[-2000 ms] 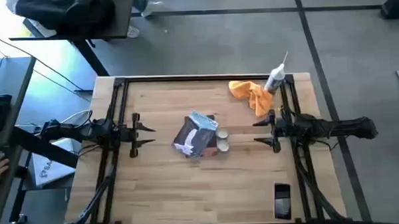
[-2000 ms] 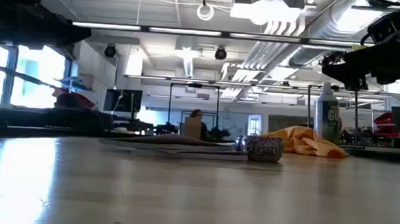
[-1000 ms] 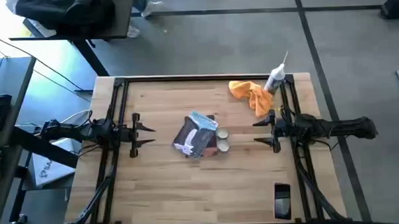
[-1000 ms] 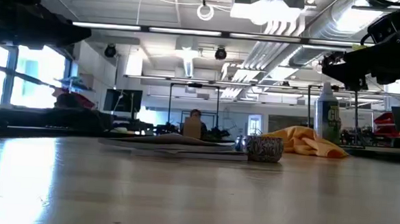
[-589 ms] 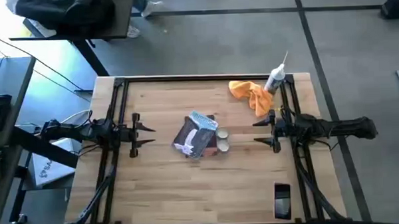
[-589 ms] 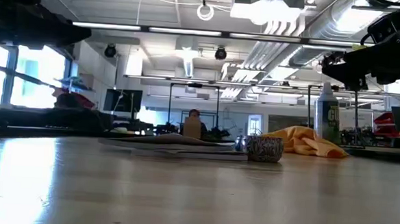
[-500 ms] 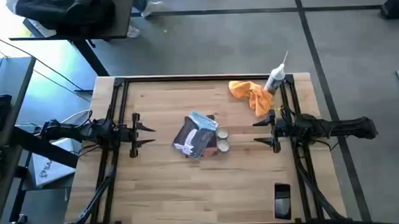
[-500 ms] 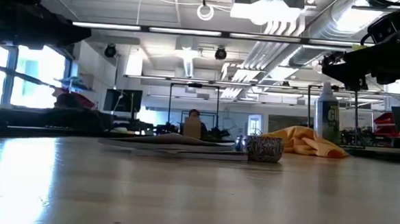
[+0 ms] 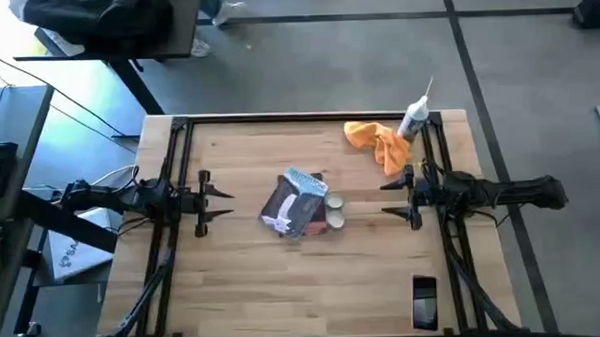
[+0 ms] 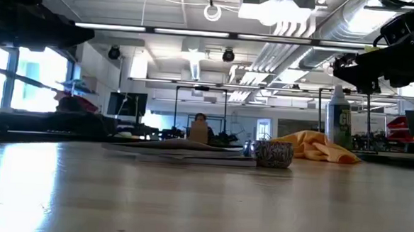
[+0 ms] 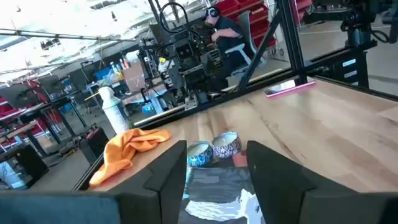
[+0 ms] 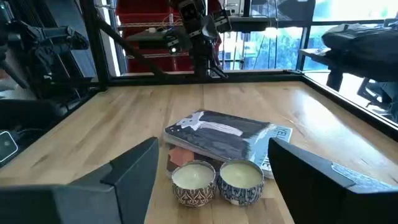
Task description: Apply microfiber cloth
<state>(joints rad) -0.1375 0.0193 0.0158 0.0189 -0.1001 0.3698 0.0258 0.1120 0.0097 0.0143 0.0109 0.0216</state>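
- The microfiber cloth lies crumpled at the far right of the wooden table, an orange-yellow heap with one fold trailing toward the right arm. Nothing grips it.
- A white squeeze bottle with a thin pointed nozzle stands just beside the cloth, by the table's far right corner. What is in it cannot be told.
- Near the table's middle lies a grey-blue and white book, flat on another, reddish-brown book and turned at a slant.
- Two small patterned tins stand side by side, touching the books' right edge. Both are uncovered and filled nearly to the rim with a pale, smooth mass; in the right wrist view they look like candles, though no wick can be made out.
- The left gripper hangs over the table's left side, pointing toward the books, its fingers spread wide and holding nothing.
- The right gripper hangs over the right side, facing the tins, its fingers likewise wide apart with nothing between them. The cloth lies near it, toward the far edge, not touching it.
- A dark phone with a pale end lies flat near the table's front right corner, well apart from everything else.
- A seated person shows in the room beyond the table.
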